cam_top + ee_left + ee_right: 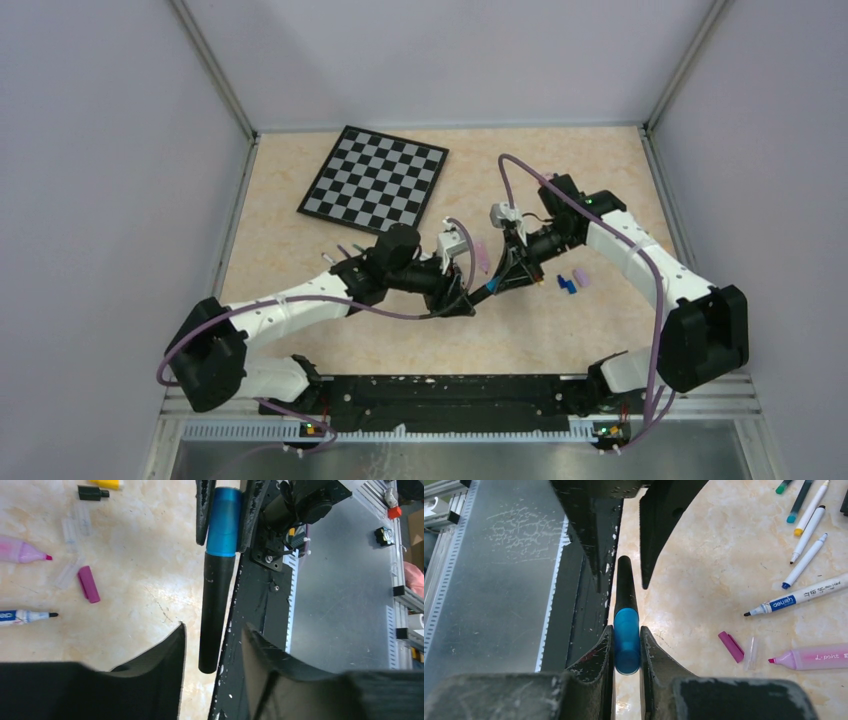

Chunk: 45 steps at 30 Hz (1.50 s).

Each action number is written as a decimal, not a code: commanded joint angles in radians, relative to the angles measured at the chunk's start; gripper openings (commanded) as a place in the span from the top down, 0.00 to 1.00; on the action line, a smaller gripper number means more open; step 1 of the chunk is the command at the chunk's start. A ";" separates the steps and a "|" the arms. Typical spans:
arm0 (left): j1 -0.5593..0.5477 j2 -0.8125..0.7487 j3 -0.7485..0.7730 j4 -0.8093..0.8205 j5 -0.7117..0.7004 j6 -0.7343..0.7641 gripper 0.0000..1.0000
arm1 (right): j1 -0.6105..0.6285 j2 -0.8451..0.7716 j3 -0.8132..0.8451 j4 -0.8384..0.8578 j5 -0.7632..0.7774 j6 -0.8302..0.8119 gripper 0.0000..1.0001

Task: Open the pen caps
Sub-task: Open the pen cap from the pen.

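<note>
Progress is looking partial: a loose purple plastic cap (88,583) is lying on the beige marbled tabletop (130,535) near a pink highlighter (20,550) and a white blue-labelled marker (804,596), both showing bare tips. Your right claw (626,635) is pinching the stubby blue plastic cap (224,520) of a black-bodied pen (215,610), holding it over the tabletop between the arms. Your left claw (214,627) is sitting spread around the barrel, not touching it. That cap is looking seated, so the pull is waiting on you. Whether the thin pens (809,520) farther off are wearing caps, you cannot tell.
</note>
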 commanded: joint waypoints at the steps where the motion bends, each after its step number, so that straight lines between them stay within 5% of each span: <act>1: 0.003 -0.091 -0.047 0.113 -0.042 -0.073 0.46 | 0.015 -0.034 -0.003 0.083 -0.017 0.097 1.00; 6: 0.003 -0.208 -0.204 0.333 -0.096 -0.203 0.19 | -0.007 -0.088 -0.100 0.209 -0.025 0.230 1.00; 12: 0.004 -0.384 -0.353 0.501 -0.246 -0.286 0.01 | -0.117 -0.191 -0.254 0.509 -0.212 0.538 1.00; 17: 0.004 -0.465 -0.481 0.704 -0.390 -0.407 0.01 | -0.198 -0.265 -0.472 1.231 -0.331 1.234 1.00; 19: 0.004 -0.451 -0.526 0.796 -0.432 -0.461 0.01 | -0.211 -0.272 -0.511 1.353 -0.310 1.361 1.00; 30: 0.004 -0.249 -0.558 1.205 -0.590 -0.702 0.04 | -0.216 -0.246 -0.523 1.537 -0.211 1.655 1.00; 35: 0.003 -0.124 -0.495 1.260 -0.577 -0.764 0.09 | -0.212 -0.234 -0.522 1.595 -0.205 1.715 1.00; 45: 0.000 0.071 -0.437 1.423 -0.510 -0.881 0.35 | -0.192 -0.218 -0.525 1.525 -0.180 1.650 1.00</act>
